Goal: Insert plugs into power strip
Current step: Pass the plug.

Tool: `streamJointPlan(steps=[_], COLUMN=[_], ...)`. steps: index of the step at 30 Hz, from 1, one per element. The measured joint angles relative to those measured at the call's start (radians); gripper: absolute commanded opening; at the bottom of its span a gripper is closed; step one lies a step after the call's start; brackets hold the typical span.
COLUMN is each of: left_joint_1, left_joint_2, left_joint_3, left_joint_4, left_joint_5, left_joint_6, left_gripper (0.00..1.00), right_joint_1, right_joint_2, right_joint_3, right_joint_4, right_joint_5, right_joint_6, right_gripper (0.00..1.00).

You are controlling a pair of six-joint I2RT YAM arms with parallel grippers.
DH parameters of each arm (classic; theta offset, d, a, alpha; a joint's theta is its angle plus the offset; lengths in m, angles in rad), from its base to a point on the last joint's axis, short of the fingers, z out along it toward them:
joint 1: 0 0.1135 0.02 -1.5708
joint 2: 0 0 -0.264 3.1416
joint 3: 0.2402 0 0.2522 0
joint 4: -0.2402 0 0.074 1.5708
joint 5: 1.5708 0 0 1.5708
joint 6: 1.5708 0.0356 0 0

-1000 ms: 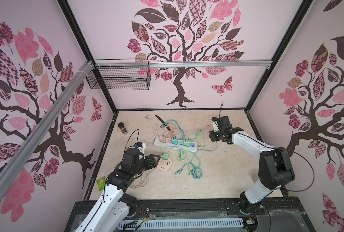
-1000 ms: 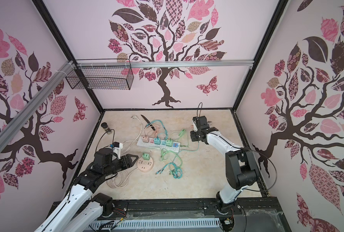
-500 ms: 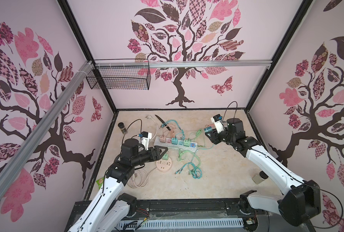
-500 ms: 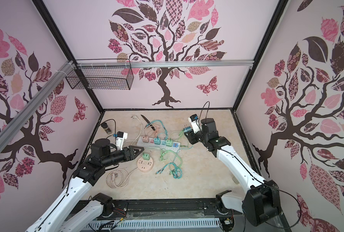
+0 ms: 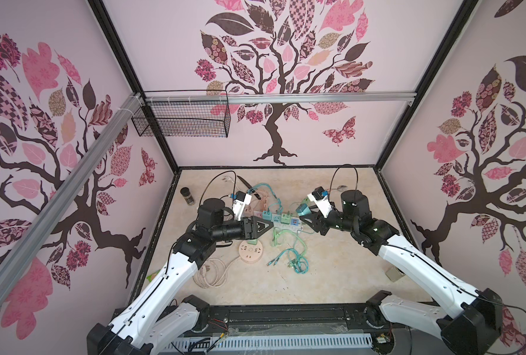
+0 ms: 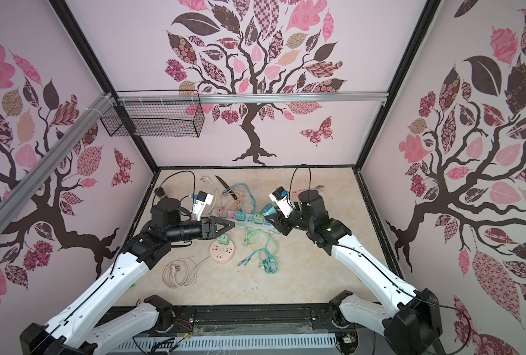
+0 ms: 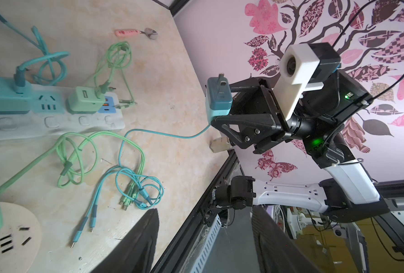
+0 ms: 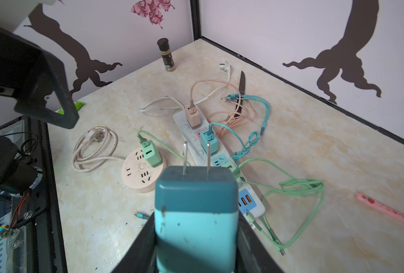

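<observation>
Now my right tool point(image 7: 224, 105) grips the teal plug point(image 8: 196, 201) prongs-out above the right end of the strip point(image 8: 191, 139), my left tool point(image 5: 266, 226) hangs open and empty by its left half, so next I reckon I tip the prongs down onto the free blue socket point(image 7: 46, 104).

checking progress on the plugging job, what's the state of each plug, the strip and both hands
right hand: shut on dark teal plug
dark teal plug: off the table, prongs bare
left hand: open, empty
peach plug: seated in power strip
light teal plug: seated in strip
mint plug: seated in strip
second mint plug: seated in round socket hub, not the strip
power strip: three plugs in, a blue socket free
</observation>
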Motion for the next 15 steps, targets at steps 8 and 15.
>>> streamJointPlan(steps=[8,15], left_joint_1=[-0.002,-0.002], left_joint_2=[0.015,0.034], left_joint_3=[0.0,0.0], left_joint_4=[0.035,0.055], left_joint_5=[0.063,0.105], left_joint_6=[-0.027,-0.034], left_gripper=[0.66,0.66], right_joint_1=[0.16,0.262], right_joint_2=[-0.028,0.005], right_joint_3=[0.001,0.044], right_joint_4=[-0.007,-0.044], right_joint_5=[0.1,0.201], right_joint_6=[-0.079,-0.143], right_gripper=[0.23,0.23])
